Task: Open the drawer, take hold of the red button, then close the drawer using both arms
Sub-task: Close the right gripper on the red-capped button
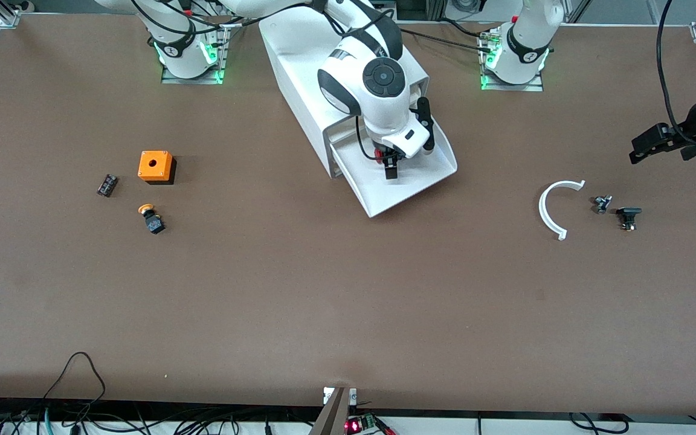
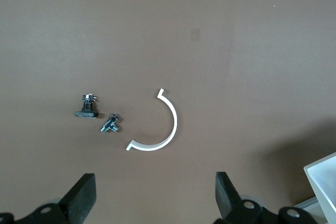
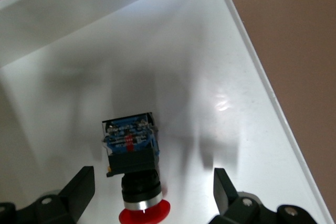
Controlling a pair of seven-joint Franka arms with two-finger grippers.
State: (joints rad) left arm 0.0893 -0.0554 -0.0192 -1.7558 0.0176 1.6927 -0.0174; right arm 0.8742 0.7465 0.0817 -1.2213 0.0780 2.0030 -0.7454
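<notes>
The right arm's wrist hides part of the pulled-out drawer [image 1: 411, 181] and nearly all of the button [image 3: 132, 169], which lies on the drawer floor, its red cap cut off in the right wrist view. The right claw [image 1: 391, 169] hangs spread above it. The left claw [image 1: 656, 145], also spread, waits over the brown desk [image 1: 324, 290] near a white half ring [image 1: 550, 208].

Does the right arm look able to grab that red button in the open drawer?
Probably yes: the right gripper hangs open over the drawer, fingers either side of the button, nothing between.
</notes>
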